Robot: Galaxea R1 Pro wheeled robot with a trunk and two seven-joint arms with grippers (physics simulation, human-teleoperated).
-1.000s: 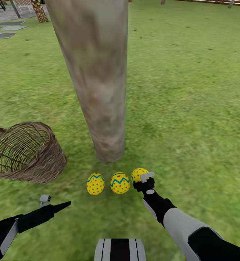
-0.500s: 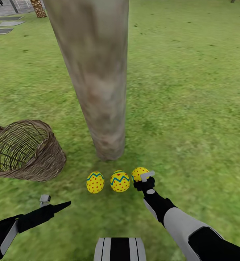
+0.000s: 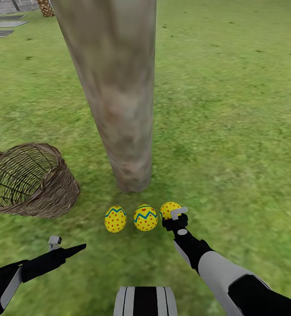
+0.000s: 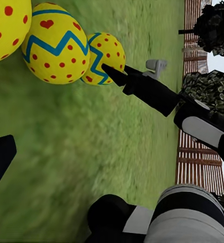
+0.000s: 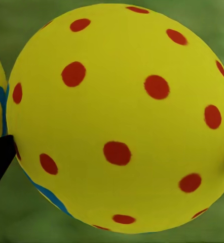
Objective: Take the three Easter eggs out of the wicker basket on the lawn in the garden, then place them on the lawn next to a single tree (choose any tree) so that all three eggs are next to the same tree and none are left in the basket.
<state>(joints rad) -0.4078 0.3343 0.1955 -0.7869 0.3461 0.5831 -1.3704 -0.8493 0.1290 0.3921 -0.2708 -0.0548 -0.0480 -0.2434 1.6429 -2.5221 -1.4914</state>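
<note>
The right gripper sits low over the lawn, its jaws around the rightmost egg; in the right wrist view that egg bulges between the dark tips of the two fingers, which press at its sides, so the gripper is clamped on it, though whether the egg rests on the grass or is held just above it cannot be told. Just beside it lies the middle egg, yellow with red dots and a blue zigzag band, and next to that the left egg, the three forming a short row on the grass with small gaps between them. The row lies just in front of the foot of the tree, whose thick pale mottled trunk rises out of the top of the head view. The left gripper hovers over the grass, apart from the eggs, and holds nothing; how wide its jaws stand cannot be told from these views. In the left wrist view the three eggs show close together, with the right arm's gripper reaching in at the far one. Left of the trunk the wicker basket stands upright on the lawn, its open mouth showing bare weave inside. Grey paving slabs lie far off at the edge of the grass.
</note>
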